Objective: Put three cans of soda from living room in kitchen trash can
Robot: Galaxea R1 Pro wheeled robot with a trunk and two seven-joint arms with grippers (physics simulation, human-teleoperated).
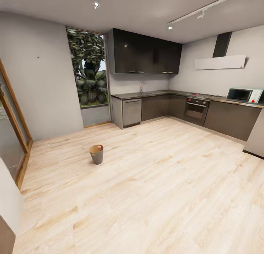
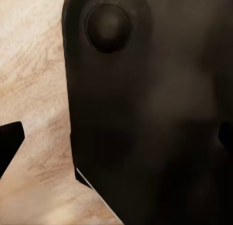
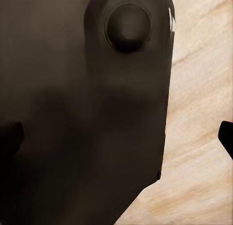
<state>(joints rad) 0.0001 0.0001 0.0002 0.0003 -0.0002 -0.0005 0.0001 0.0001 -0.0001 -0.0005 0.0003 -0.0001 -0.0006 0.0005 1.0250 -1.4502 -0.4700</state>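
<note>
A pale plank floor (image 1: 157,188) spreads across the room, its boards running diagonally. Along the far walls sits a dark L-shaped counter (image 1: 172,94) over dark base cabinets (image 1: 156,107), with a steel-fronted dishwasher (image 1: 131,112) at its left end. A built-in oven (image 1: 196,111) stands near the corner — a hob (image 1: 202,96) directly above it. A white microwave (image 1: 244,95) rests on the counter's right stretch. Glossy black wall cabinets (image 1: 146,52) hang above, and a white range hood (image 1: 220,62) is mounted on the right wall. A tall window (image 1: 88,69) shows green foliage. A wood-framed glass door (image 1: 13,118) lines the left wall — track lights (image 1: 200,12) cross the ceiling.
</note>
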